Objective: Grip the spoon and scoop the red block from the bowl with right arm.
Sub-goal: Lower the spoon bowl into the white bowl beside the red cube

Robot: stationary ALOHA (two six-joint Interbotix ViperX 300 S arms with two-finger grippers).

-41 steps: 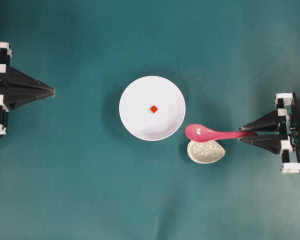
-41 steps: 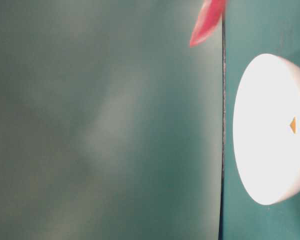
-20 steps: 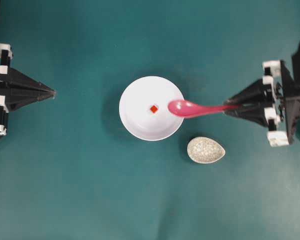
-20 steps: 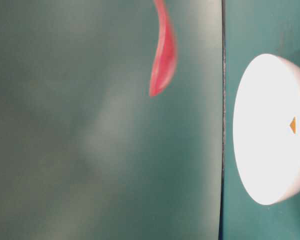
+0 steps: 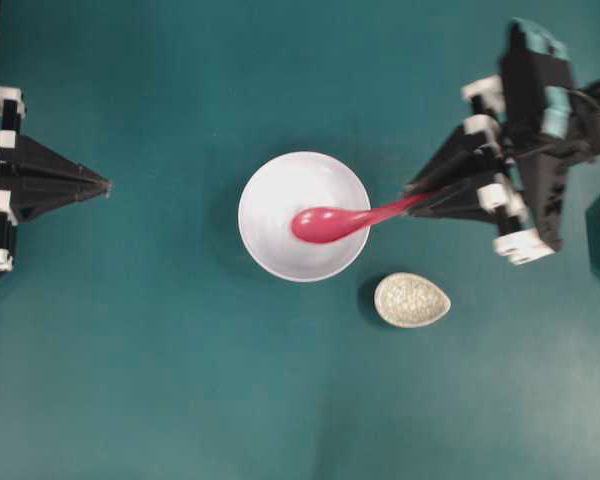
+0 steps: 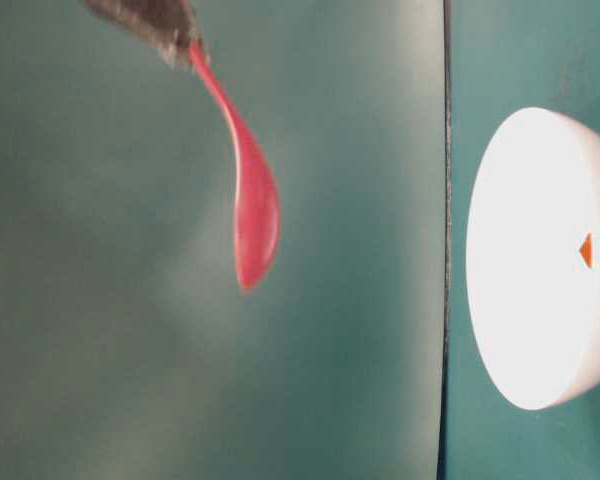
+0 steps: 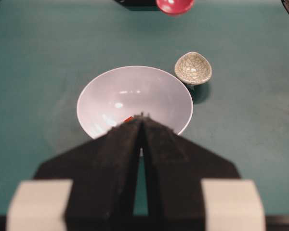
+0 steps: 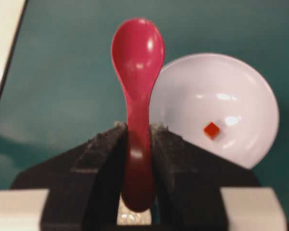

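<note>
My right gripper (image 5: 416, 198) is shut on the handle of the pink-red spoon (image 5: 322, 224), whose scoop hangs over the middle of the white bowl (image 5: 270, 190) and hides the red block from above. In the right wrist view the spoon (image 8: 137, 53) sticks out between the fingers of the gripper (image 8: 137, 129), and the red block (image 8: 212, 130) lies inside the bowl (image 8: 260, 96), apart from the scoop. The table-level view shows the spoon (image 6: 255, 215) raised well clear of the bowl (image 6: 520, 300) and the block (image 6: 585, 250). My left gripper (image 5: 105, 184) is shut and empty at the far left.
A small speckled cream dish (image 5: 412, 300) sits on the teal table just right of and below the bowl; in the left wrist view this dish (image 7: 193, 68) lies beyond the bowl (image 7: 101, 96). The left arm's body fills the left edge.
The right arm carried the spoon up from beside the speckled dish and leftwards; its scoop went from the bowl's right rim to over the bowl's middle, covering the block from above. The left arm stayed still.
</note>
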